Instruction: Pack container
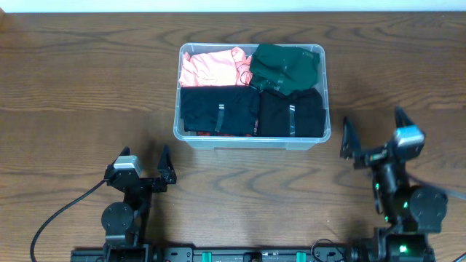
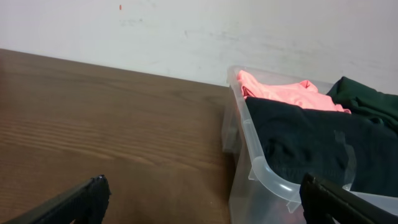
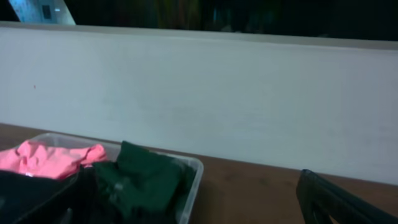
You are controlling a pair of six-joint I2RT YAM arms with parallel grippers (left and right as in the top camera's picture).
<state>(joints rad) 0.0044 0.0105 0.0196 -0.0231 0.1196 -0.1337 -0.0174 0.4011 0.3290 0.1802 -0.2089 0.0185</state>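
Task item: clear rectangular plastic tub [image 1: 251, 142] with rounded corners, mid-table toward 12 o'clock side of brown wooden table [image 1: 87, 87]. Inside: pink folded garment [image 1: 211, 67] in 10 o'clock corner, dark green garment [image 1: 287, 65] in 2 o'clock corner, black folded garment [image 1: 218, 110] at 7 o'clock, second black garment [image 1: 291, 113] at 5 o'clock. At 7 o'clock of tub, apart from it: left gripper [image 1: 143, 161], jaws spread wide, empty. At 4 o'clock: right gripper [image 1: 373, 131], jaws spread wide, empty. Both arms folded near 6 o'clock table edge, fingers pointing toward 12 o'clock.
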